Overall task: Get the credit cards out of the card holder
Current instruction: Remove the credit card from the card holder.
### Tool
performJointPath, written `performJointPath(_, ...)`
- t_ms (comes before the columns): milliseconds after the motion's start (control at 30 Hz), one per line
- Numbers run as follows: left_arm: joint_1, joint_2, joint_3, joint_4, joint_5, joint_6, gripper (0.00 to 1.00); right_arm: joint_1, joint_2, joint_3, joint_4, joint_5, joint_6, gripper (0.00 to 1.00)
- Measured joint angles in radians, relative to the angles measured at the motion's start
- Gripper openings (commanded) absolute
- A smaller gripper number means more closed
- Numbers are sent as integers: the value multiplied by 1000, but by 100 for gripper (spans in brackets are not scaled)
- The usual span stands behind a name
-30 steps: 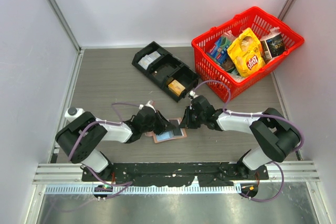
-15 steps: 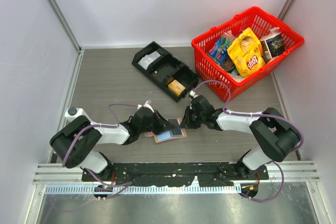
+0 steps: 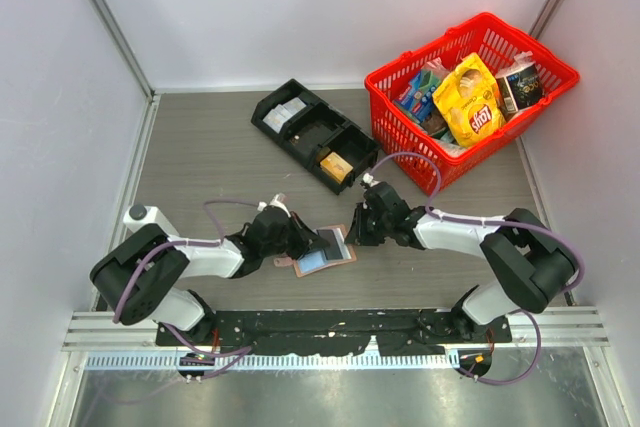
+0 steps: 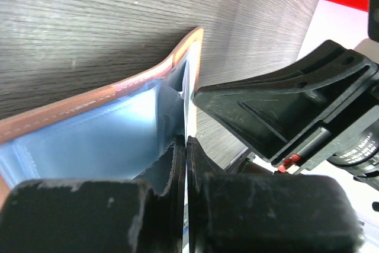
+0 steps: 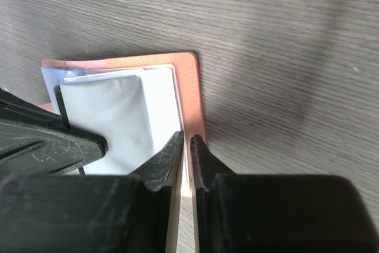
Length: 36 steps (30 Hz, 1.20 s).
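Grey wood-grain table [image 3: 200, 157]: open salmon card holder [image 3: 318, 261] near front, black compartment tray [image 3: 318, 127] behind, red basket [image 3: 415, 152] back right

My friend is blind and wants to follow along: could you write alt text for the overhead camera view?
Two robot arms reach inward, the left gripper and right gripper meeting at an open salmon-pink card holder on a grey table. Behind sit a black compartment tray and a red basket of snack packets.

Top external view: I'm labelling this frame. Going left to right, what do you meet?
Left hand → card holder → right hand → red basket. The black tray overlaps the card holder sideways, so it is left out.
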Motion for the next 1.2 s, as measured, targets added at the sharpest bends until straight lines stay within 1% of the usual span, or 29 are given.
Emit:
performJointPath(167,6,3,-11,-3,1,-1,2,-1,-13,0,-33,18,-7,16)
performJointPath(233,6,3,-11,-3,1,-1,1,-1,-14,0,-33,18,-8,17)
performJointPath(433,7,-2,-12,-16,0,0,0,-1,-37,0,-39,-6,-9,18)
performJointPath(567,10,-12,-12,-29,0,3,0,-1,-66,0,-7,-43,-8,15)
performJointPath(733,10,-13,-12,-32,1,11,0,-1,-64,0,55,-104,-5,12)
performJointPath(967,10,-13,-12,-33,1,15,0,-1,14,-7,135,-174,14,8)
performJointPath(1033,10,-13,-12,-33,1,15,2,-1,24,-19,152,-184,21,7)
performJointPath(1067,10,-13,-12,-33,1,15,6,-1,27,-26,155,-187,23,7)
performJointPath(1200,10,-14,-12,-34,0,18,17,-1,39,-44,159,-186,28,5)
